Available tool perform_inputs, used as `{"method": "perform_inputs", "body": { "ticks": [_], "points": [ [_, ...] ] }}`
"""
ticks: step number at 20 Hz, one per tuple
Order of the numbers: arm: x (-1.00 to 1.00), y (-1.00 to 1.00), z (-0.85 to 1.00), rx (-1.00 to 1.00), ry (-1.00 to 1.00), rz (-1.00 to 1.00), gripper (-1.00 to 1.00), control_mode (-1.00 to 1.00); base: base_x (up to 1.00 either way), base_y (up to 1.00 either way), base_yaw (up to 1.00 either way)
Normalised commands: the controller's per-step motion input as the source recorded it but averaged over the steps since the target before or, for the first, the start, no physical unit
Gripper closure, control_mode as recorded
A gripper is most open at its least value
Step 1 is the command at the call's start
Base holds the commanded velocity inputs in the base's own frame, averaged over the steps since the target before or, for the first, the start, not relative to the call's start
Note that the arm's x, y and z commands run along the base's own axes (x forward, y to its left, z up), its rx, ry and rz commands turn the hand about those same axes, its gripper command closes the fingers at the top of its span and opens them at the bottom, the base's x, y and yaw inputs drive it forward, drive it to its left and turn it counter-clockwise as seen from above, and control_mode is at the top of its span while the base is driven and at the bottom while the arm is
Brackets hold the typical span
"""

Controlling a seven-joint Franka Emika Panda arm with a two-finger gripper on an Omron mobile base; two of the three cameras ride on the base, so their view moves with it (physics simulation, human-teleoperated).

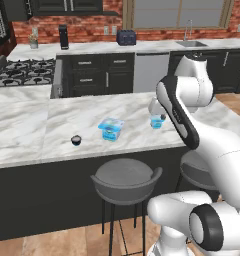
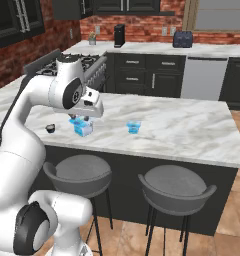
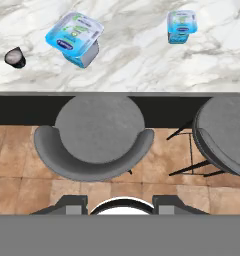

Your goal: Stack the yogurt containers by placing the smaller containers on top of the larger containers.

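Note:
Three yogurt containers stand apart on the marble island counter (image 1: 57, 120). The wide squarish light-blue tub (image 1: 111, 128) (image 2: 82, 126) (image 3: 74, 37) is in the middle. The medium clear-and-blue cup (image 1: 157, 121) (image 2: 134, 126) (image 3: 182, 26) stands to its right. The tiny dark round cup (image 1: 76, 140) (image 2: 50, 128) (image 3: 15, 57) sits to its left, near the front edge. My gripper (image 3: 121, 202) hovers high over the counter's front edge and the stools, looking down. Its fingers stand apart with nothing between them. The hand (image 2: 93, 108) is short of the tub and touches none of the containers.
Two grey bar stools (image 3: 99, 135) (image 3: 227, 135) stand under the counter's front edge. A stove (image 1: 22, 70) lies at the back left. On the rear counter are a toaster (image 1: 126, 37) and a sink (image 1: 191, 43).

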Motion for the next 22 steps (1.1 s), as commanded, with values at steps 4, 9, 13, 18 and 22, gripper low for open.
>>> {"method": "perform_inputs", "body": {
  "ticks": [4, 9, 13, 18, 22],
  "points": [
    [-0.01, -0.06, 0.0, 0.01, -0.01, 0.0, -1.0, -1.0, 0.0, 0.0, 0.0],
    [0.0, -0.34, 0.0, 0.09, 0.0, 0.0, -1.0, -1.0, 0.0, 0.0, 0.0],
    [0.0, -0.38, 0.0, 0.11, 0.0, 0.0, -1.0, -1.0, 0.0, 0.0, 0.0],
    [0.01, -0.27, -0.03, 0.12, 0.0, 0.0, -1.0, -1.0, 0.0, 0.0, 0.0],
    [0.0, -0.28, -0.05, 0.13, 0.0, 0.0, -1.0, -1.0, 0.0, 0.0, 0.0]
  ]
}}
